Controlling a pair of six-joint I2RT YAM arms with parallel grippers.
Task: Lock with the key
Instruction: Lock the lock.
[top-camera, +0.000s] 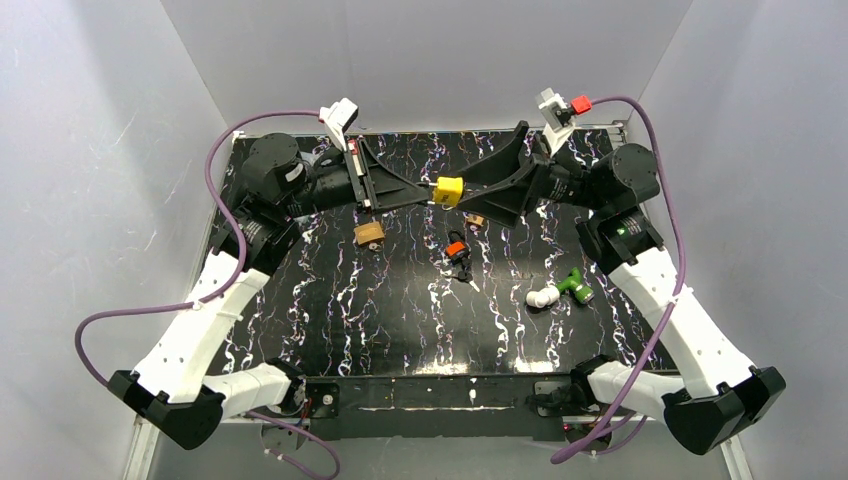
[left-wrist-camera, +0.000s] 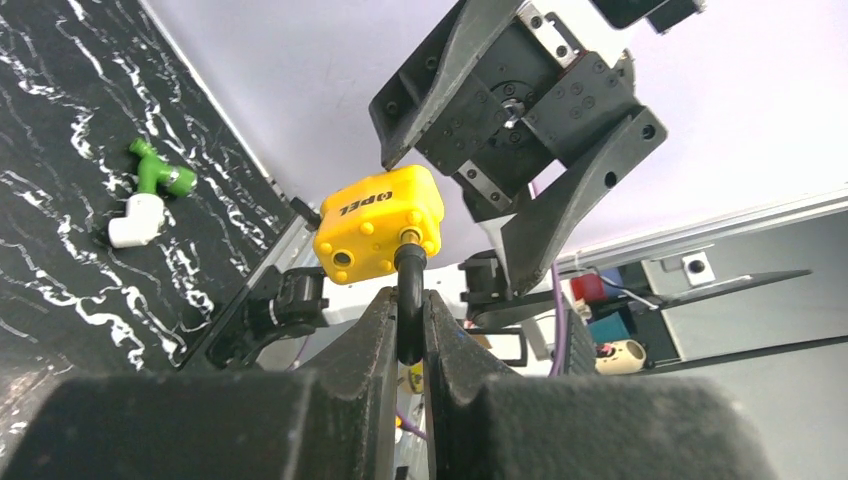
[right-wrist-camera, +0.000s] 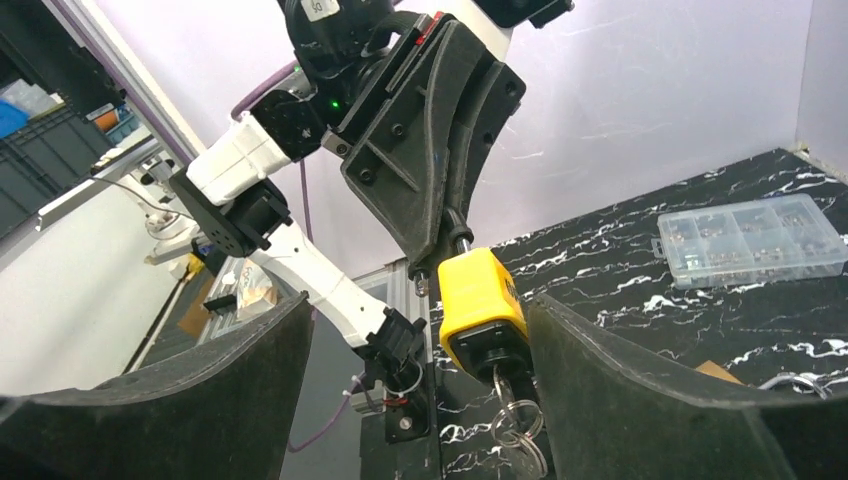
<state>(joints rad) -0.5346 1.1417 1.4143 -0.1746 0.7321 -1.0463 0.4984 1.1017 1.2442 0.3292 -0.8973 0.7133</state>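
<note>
A yellow padlock (top-camera: 449, 190) is held in the air above a black, white-veined tabletop (top-camera: 380, 320), near the middle of its far edge, where the two robot arms meet tip to tip. The left fingers (left-wrist-camera: 375, 340) are clenched on the padlock's black shackle (left-wrist-camera: 408, 290), which is pinched between the two pads with almost no gap. The right fingers (right-wrist-camera: 590, 380) are spread wide, one on each side of the padlock body, and no contact with it can be seen. A key (right-wrist-camera: 503, 385) is seated in the keyhole on the padlock's underside, with key rings (right-wrist-camera: 522, 428) hanging from it; this is shown only by the right wrist view. The grip on the shackle is made clear by the left wrist view, along with raised lettering on the padlock's face. The top view shows the other things on the tabletop: a brass padlock (top-camera: 369, 233) just beneath the left arm, a red and black lock (top-camera: 458, 249) near the centre, and a green fitting (top-camera: 575, 287) touching a white fitting (top-camera: 543, 297) toward the right edge. A clear compartment box (right-wrist-camera: 745, 240) lying on the tabletop is seen in the right wrist view alone.
</note>
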